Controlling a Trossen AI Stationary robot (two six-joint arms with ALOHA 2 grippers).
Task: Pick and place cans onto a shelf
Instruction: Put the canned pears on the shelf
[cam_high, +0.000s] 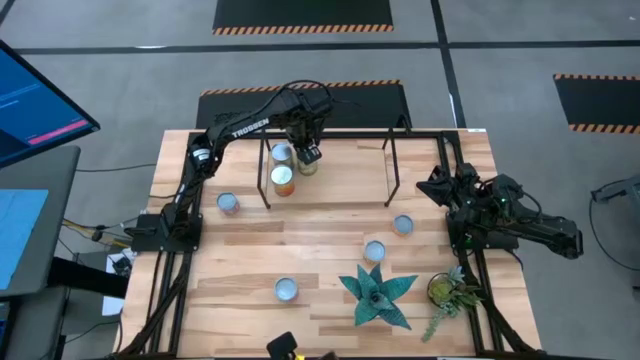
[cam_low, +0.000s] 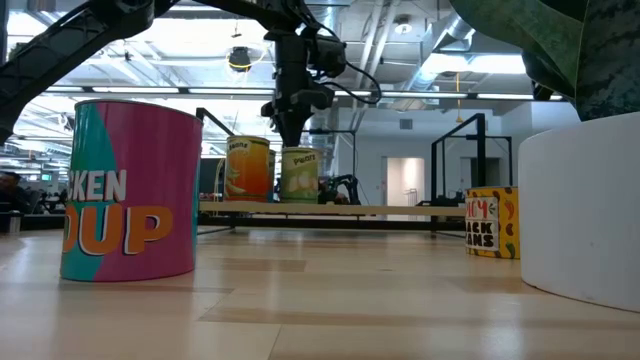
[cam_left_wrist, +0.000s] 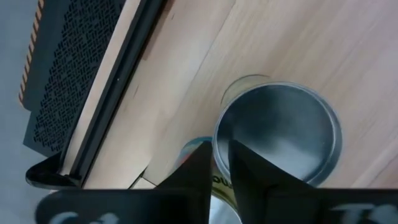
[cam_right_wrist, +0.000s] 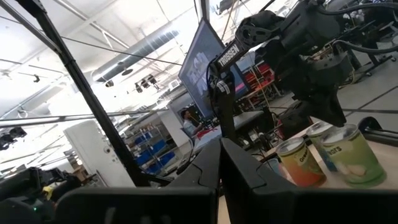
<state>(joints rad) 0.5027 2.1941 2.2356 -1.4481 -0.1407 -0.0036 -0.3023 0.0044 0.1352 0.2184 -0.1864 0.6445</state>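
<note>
Both arms are matte black; the left arm (cam_high: 235, 130) bears white "TROSSEN" lettering, black cables loop along its links, and its fingers (cam_left_wrist: 249, 180) are dark wedges.

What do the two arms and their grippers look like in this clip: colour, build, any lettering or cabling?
Both arms are dark, near-black, with chunky rounded joint housings and black cables looping alongside. The left arm carries white TROSSEN lettering on its long link. The right arm shows small green lights near its joints. The left gripper and the right gripper each have two flat, tapered black fingers.

Left hand (cam_high: 306, 152) reaches far forward, pointing down, fingers nearly together; right hand (cam_high: 437, 187) waits folded at its side.
</note>
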